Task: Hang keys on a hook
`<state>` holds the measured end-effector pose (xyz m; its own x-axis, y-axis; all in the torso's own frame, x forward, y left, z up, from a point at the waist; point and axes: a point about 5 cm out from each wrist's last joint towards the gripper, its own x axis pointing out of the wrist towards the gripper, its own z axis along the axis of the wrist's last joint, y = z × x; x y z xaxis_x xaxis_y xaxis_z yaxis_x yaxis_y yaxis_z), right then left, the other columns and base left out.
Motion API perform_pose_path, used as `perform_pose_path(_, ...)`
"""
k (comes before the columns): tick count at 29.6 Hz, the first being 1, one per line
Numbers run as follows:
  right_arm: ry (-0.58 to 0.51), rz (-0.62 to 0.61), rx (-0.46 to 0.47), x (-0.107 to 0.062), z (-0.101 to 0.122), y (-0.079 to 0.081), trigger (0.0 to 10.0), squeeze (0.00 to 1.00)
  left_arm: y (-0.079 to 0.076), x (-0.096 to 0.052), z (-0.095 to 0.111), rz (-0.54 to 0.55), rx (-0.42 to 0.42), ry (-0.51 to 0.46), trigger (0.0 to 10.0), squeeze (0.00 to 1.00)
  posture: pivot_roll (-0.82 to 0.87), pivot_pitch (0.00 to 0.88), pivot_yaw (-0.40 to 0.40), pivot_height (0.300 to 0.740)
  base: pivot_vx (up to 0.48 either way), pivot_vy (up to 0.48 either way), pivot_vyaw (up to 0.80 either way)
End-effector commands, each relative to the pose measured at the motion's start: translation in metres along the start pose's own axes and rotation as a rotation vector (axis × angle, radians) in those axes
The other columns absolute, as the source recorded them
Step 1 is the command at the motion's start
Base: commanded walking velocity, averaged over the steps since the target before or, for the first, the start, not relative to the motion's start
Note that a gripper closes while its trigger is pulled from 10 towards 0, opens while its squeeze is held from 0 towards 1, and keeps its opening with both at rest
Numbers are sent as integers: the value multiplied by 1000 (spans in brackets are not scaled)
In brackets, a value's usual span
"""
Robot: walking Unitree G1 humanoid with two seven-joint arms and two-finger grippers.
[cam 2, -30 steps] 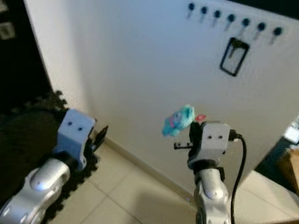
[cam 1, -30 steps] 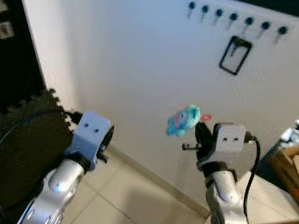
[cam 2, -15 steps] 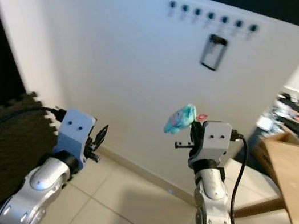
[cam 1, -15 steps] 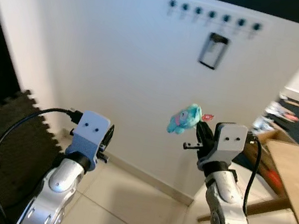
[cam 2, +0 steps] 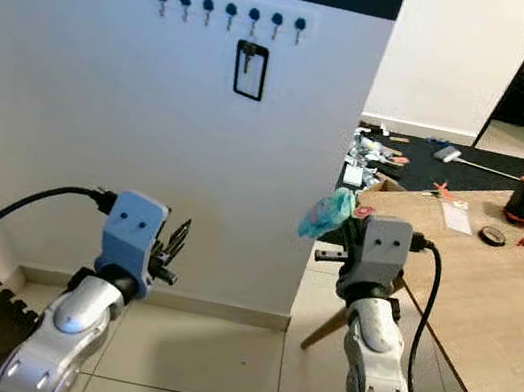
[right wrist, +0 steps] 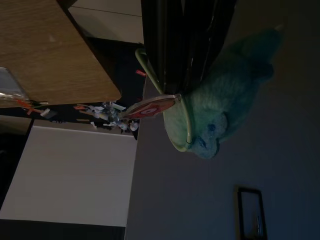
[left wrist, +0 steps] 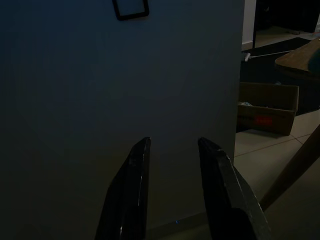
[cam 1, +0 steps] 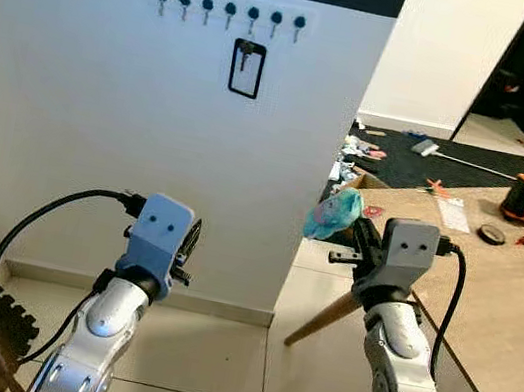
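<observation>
Right tool (cam 1: 356, 241) clamped on keys (cam 1: 334, 215), plush charm sticking up past its fingertips. Hooks (cam 1: 230, 10) high on wall, close together. Left tool (left wrist: 172, 165) open, idle.

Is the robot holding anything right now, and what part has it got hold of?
Yes. The right gripper is shut on the ring of a keychain with a turquoise plush toy. The left gripper holds nothing.
</observation>
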<state>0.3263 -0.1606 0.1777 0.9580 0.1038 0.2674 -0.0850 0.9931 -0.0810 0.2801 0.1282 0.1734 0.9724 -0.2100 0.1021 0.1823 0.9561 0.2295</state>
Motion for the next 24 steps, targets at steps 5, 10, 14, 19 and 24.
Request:
perform_pose_path(5,-3,1,-3,0,0,0,10000,0,0,-1,-3,3,-12,12,10000,0,116,112,7,740,0,0,0)
perform_pose_path(10,-4,3,3,0,0,2,10000,0,0,-1,-2,0,-4,7,10000,0,118,111,9,740,0,0,0)
perform_pose_path(14,-5,6,7,0,0,3,10000,0,0,-1,-3,-2,9,12,10000,0,118,111,9,740,0,0,0)
perform_pose_path(19,-5,6,7,1,0,2,10000,0,-2,-1,-3,-11,19,14,10000,0,118,111,9,740,0,-148,0)
perform_pose_path(24,-5,8,6,0,0,2,10000,0,-4,-1,-3,-20,47,10,10000,0,118,111,9,740,0,-466,0)
